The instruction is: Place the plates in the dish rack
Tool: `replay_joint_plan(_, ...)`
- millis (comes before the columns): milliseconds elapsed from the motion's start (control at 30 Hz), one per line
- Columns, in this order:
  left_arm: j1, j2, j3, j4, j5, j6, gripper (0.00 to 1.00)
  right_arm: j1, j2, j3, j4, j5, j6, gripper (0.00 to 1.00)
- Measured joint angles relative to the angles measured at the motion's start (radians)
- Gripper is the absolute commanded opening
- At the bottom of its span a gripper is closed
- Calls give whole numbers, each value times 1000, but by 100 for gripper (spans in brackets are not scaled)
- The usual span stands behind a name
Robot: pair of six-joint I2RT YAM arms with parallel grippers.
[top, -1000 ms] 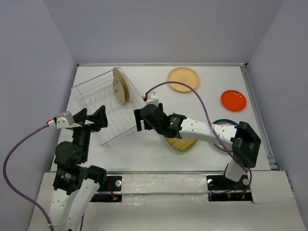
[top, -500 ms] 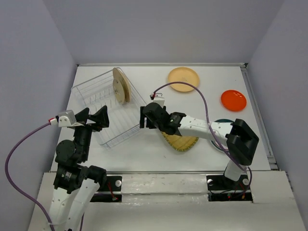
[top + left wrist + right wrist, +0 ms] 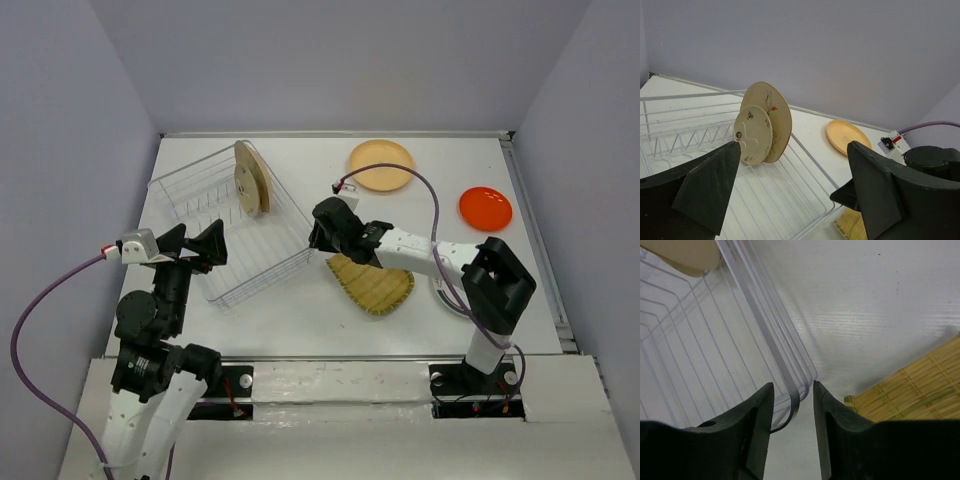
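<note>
The dish rack (image 3: 285, 190) of thin wire lies at an angle left of centre, with two tan plates (image 3: 252, 177) upright at its far end; the left wrist view shows the larger (image 3: 775, 117) behind the smaller (image 3: 752, 132). My right gripper (image 3: 318, 240) (image 3: 792, 385) has closed on the rack's near right corner wires (image 3: 765, 330). The ribbed yellow mat (image 3: 375, 285) (image 3: 910, 395) lies just beside it. My left gripper (image 3: 200, 245) (image 3: 794, 145) hovers wide open over the rack's left edge, holding nothing.
A tan plate (image 3: 381, 165) (image 3: 847, 136) lies flat at the back of the table and a red-orange one (image 3: 485, 208) at the right. A white plate (image 3: 450, 298) is mostly hidden under the right arm. Walls enclose the table on three sides.
My right gripper moved right and forward to the rack's corner and closed from wide open onto its wires, uncovering more of the yellow mat. The left arm stayed put.
</note>
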Motion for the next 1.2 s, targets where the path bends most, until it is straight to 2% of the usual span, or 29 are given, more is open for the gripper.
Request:
replay_joint_plan(67, 0, 0, 0, 0, 0, 0, 99, -20, 0, -2, 22, -10, -8, 18)
replay_joint_plan(367, 0, -1, 0, 0, 1, 0, 99, -76, 8, 32, 9, -139, -217, 7)
replay_joint_plan(500, 0, -1, 0, 0, 3, 0, 99, -108, 44, 97, -32, -252, -402, 7)
replay_joint_plan(700, 0, -1, 0, 0, 3, 0, 99, -145, 93, 174, -64, -394, -589, 7)
replay_joint_plan(1200, 0, -1, -1, 5, 15, -1, 99, -249, 116, 203, -74, -553, -772, 7)
